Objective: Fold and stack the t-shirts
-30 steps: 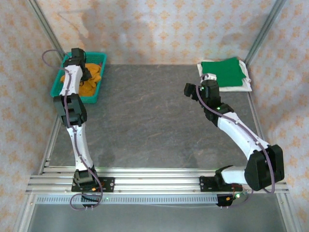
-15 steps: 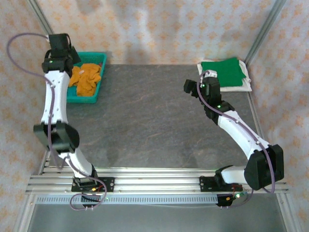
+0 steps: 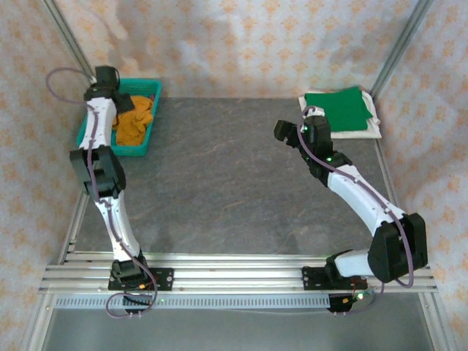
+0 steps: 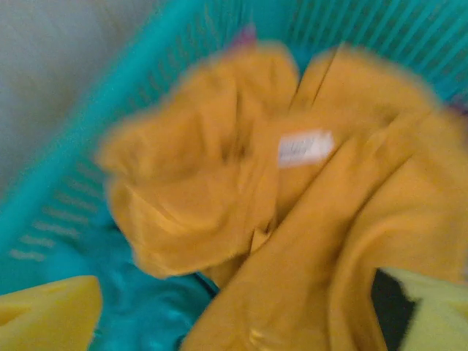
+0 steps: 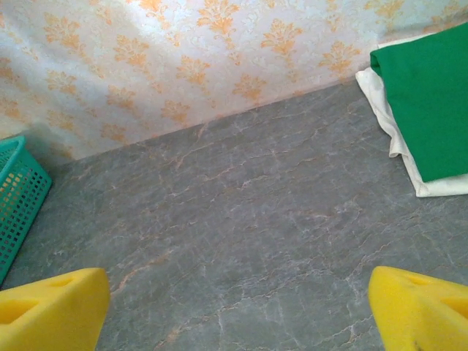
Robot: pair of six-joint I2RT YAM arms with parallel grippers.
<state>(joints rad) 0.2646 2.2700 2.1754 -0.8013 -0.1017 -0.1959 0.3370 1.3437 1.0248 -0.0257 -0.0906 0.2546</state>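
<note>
Now my left jaws are dropping back over the teal plastic mesh basket (image 3: 128, 150) at ten o'clock after swinging high. They are gaping wide and gripping nothing, nearing the one crumpled mustard-orange cotton t-shirt (image 4: 314, 219) inside, so a pick looks imminent. My right jaws are hovering wide and empty above the grey bench (image 3: 219, 190). At two o'clock I am counting two folded tees, one green t-shirt (image 5: 431, 95) on one white t-shirt (image 5: 395, 139).
</note>
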